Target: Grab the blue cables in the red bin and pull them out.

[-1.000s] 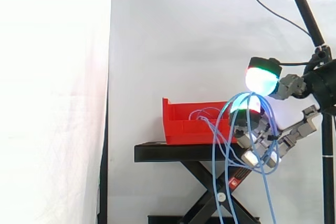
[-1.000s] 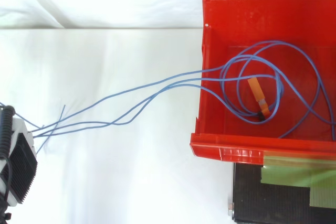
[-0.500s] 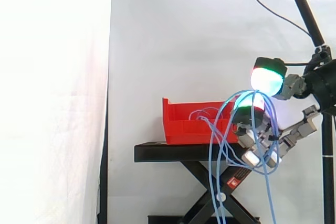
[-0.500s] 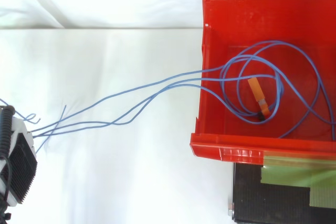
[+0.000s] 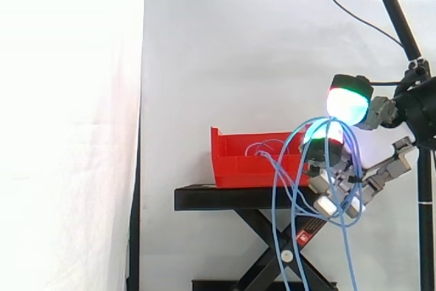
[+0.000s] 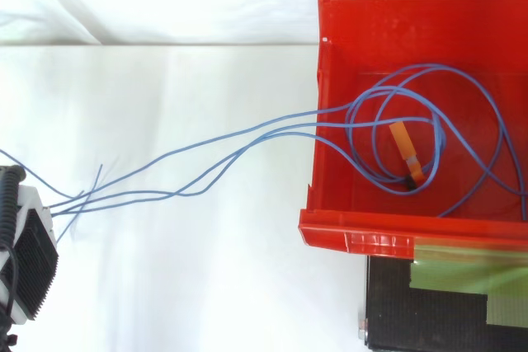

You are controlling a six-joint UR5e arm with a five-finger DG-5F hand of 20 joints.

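Side view: The red bin (image 5: 253,160) sits on the black stand (image 5: 238,198) in front of the white curtain (image 5: 68,127). The robot hand (image 5: 378,175) is just beside the bin's right end, level with its rim and above the stand's right edge. The blue cables (image 5: 278,189) rise out of the bin, arch over the lower glowing pad (image 5: 323,142) directly beneath the upper pad (image 5: 349,102), and hang down in several strands past the stand's scissor legs. The robot hand is closed around the cables, which are caught between the two pads.

Top view: The red bin (image 6: 355,241) occupies the right side, its near edge resting on the black stand (image 6: 429,319). Part of the blue cables (image 6: 388,121) lies in loose loops on the bin floor, around a small orange piece (image 6: 406,152). Four or so strands cross the bin's left wall and run leftward over the white surface (image 6: 165,286), converging at the robot hand (image 6: 33,257) at the left edge. Two loose cable ends stick out near the hand.
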